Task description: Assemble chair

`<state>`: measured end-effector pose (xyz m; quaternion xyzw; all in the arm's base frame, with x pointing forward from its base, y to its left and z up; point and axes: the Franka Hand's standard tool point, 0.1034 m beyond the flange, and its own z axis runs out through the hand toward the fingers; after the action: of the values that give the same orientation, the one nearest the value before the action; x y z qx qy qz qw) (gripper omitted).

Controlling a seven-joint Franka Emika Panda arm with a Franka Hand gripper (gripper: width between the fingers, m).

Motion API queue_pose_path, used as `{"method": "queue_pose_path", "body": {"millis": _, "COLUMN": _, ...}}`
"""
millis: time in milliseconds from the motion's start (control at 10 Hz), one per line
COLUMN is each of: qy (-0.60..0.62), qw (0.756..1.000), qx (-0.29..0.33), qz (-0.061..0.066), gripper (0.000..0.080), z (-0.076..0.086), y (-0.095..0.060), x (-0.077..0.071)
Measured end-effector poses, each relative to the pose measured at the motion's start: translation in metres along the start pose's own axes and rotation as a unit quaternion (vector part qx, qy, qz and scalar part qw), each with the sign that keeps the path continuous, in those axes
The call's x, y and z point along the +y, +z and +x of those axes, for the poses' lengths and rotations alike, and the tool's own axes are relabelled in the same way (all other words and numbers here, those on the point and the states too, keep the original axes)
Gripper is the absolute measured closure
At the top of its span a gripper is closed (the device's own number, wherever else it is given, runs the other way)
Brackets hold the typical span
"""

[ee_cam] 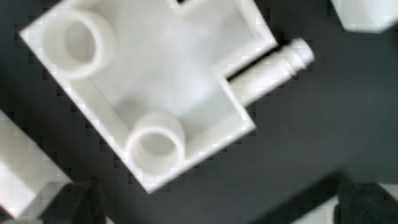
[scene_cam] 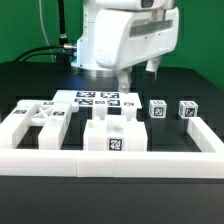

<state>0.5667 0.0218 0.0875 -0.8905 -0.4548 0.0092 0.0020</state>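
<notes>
The arm reaches low over the table, wrist pointing down. Its claw gapes wide, empty, above a white chair slab.

Robotics lab: Panda arm over black table w/ tagged marker board, green backdrop.

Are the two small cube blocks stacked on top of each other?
No, one cube block and the other cube block stand side by side, apart, each on the table.
</notes>
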Motion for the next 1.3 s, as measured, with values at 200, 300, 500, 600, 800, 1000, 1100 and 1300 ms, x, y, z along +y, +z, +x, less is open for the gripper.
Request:
{"method": "queue_pose_path", "body": {"millis": 200, "qy": 0.002, "qw": 1.000, "qx": 0.005, "qz": -0.004, "gripper": 0.0150, "z": -0.005, "y": 0.016, "x": 0.009}}
{"method": "queue_pose_path", "body": {"millis": 300, "qy": 0.007, "qw": 1.000, "qx": 0.005, "qz": -0.004, "gripper": 0.0150, "z": -0.004, "y": 0.016, "x": 0.008}}
{"method": "queue_pose_path", "body": {"millis": 500, "qy": 0.031, "qw": 0.999, "qx": 0.006, "qz": -0.002, "gripper": 0.0150, "z": -0.004, "y": 0.017, "x": 0.007}}
{"method": "queue_pose_path", "body": {"millis": 600, "qy": 0.064, "qw": 0.998, "qx": 0.006, "qz": -0.001, "gripper": 0.0150, "z": -0.004, "y": 0.017, "x": 0.007}}
{"method": "queue_pose_path", "body": {"millis": 800, "qy": 0.126, "qw": 0.992, "qx": 0.008, "qz": 0.002, "gripper": 0.0150, "z": -0.003, "y": 0.017, "x": 0.006}}
{"method": "queue_pose_path", "body": {"millis": 1000, "qy": 0.189, "qw": 0.982, "qx": 0.006, "qz": 0.005, "gripper": 0.0150, "z": 0.000, "y": 0.022, "x": 0.004}}
{"method": "queue_pose_path", "body": {"millis": 1100, "qy": 0.244, "qw": 0.970, "qx": 0.007, "qz": 0.010, "gripper": 0.0150, "z": 0.006, "y": 0.024, "x": 0.007}}
{"method": "queue_pose_path", "body": {"millis": 1300, "qy": 0.294, "qw": 0.956, "qx": 0.013, "qz": 0.009, "gripper": 0.0150, "z": 0.013, "y": 0.030, "x": 0.012}}
